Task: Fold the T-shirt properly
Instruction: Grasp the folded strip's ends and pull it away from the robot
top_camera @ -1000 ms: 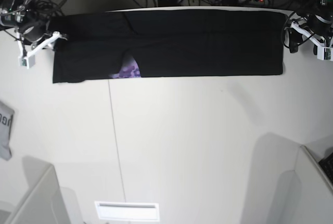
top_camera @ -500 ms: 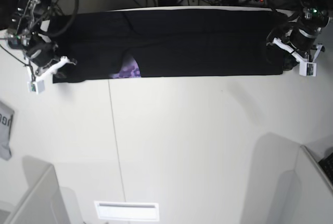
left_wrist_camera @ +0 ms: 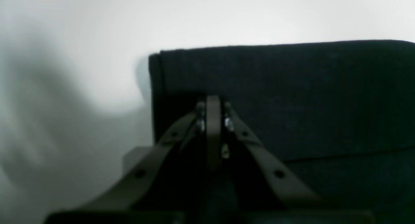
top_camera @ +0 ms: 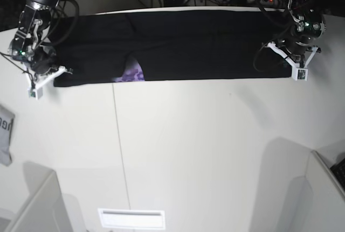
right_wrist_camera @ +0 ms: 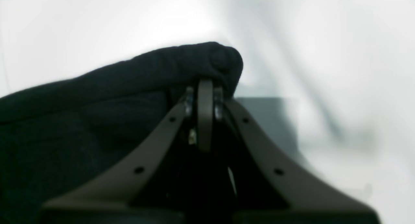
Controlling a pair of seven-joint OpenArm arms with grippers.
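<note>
The T-shirt (top_camera: 199, 43) lies as a long black band across the far side of the white worktop (top_camera: 205, 151), folded lengthwise, with a scrap of purple print (top_camera: 132, 74) peeping from under its near edge left of centre in the base view; the left tool (top_camera: 284, 62) sits at the band's near corner on that view's right, and the right tool (top_camera: 46, 70) at the near corner on its left, so the cloth stretches between the two.

In the left wrist view the left tool (left_wrist_camera: 213, 102) has its jaws pressed together over the black cloth (left_wrist_camera: 291, 97), just inside the squared corner, the fabric flat on the worktop (left_wrist_camera: 97, 39); whether cloth is pinched between them cannot be told; in the right wrist view the right tool (right_wrist_camera: 205, 84) is likewise closed tight, its tips tucked under a rounded, bunched lip of the T-shirt (right_wrist_camera: 129, 78) that rises over them, gripping that corner.

A small grey cloth (top_camera: 5, 134) lies at the base view's left edge, well apart.
</note>
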